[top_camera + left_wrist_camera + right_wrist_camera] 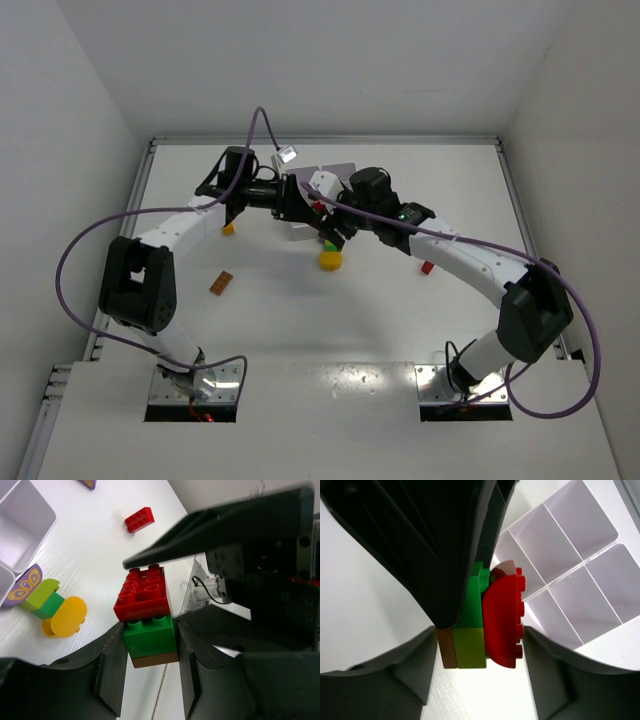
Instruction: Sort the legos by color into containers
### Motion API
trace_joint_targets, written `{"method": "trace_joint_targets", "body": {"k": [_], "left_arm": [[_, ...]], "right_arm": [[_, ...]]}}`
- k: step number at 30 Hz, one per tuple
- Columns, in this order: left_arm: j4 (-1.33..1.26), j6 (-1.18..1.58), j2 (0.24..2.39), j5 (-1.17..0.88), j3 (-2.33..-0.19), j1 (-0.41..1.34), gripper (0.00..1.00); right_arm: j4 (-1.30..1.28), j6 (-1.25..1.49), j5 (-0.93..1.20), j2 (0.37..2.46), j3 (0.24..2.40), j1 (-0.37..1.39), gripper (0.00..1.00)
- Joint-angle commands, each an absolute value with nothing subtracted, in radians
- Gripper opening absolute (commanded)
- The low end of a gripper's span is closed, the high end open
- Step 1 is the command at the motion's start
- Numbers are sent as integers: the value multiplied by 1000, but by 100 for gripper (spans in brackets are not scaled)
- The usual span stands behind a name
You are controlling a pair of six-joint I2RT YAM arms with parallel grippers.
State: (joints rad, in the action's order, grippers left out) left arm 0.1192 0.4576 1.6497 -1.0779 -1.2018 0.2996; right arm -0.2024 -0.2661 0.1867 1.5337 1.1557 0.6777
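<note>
From above, the clump (321,208) hangs over the bench (260,320) just in front of the white tray (338,170) at the far edge. The left wrist view shows the left gripper (150,630) pinching the green brick (150,639) under the red brick (142,592). In the right wrist view the right gripper (480,637) brackets the clump, contact unclear. Best: hold green firm, lever red off. No writing legible.

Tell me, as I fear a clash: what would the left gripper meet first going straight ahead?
The red, green and brown plastic brick stack sits between the left gripper's fingers; just past it, seemingly, is the right gripper's black finger.
</note>
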Motion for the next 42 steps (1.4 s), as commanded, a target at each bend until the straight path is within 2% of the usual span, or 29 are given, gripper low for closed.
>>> {"method": "trace_joint_targets", "body": {"k": [1, 3, 6, 12, 15, 21, 26, 29, 42], "left_arm": [[69, 420, 1637, -1123, -1224, 301, 1], [69, 407, 1628, -1149, -1210, 278, 0], [69, 382, 1618, -1169, -1183, 265, 0], [95, 307, 1600, -1236, -1150, 238, 0], [225, 183, 1609, -1288, -1161, 229, 0], [248, 68, 1600, -1404, -1152, 264, 0], [281, -8, 1577, -1404, -1140, 304, 0], [290, -17, 1577, -1414, -1161, 325, 0], [299, -26, 1617, -1433, -1221, 353, 0]], "right_arm": [[-188, -193, 304, 1508, 1241, 666, 71], [-256, -193, 333, 1496, 1252, 643, 80], [-339, -154, 366, 1453, 1270, 614, 87], [-570, -183, 494, 1391, 1279, 551, 91], [-658, -207, 605, 1400, 1289, 490, 91], [-571, 4, 913, 1454, 1229, 379, 91], [-336, 263, 1161, 1531, 1184, 322, 91], [-252, 356, 1204, 1580, 1207, 322, 91], [-232, 356, 1236, 1683, 1284, 370, 91]]}}
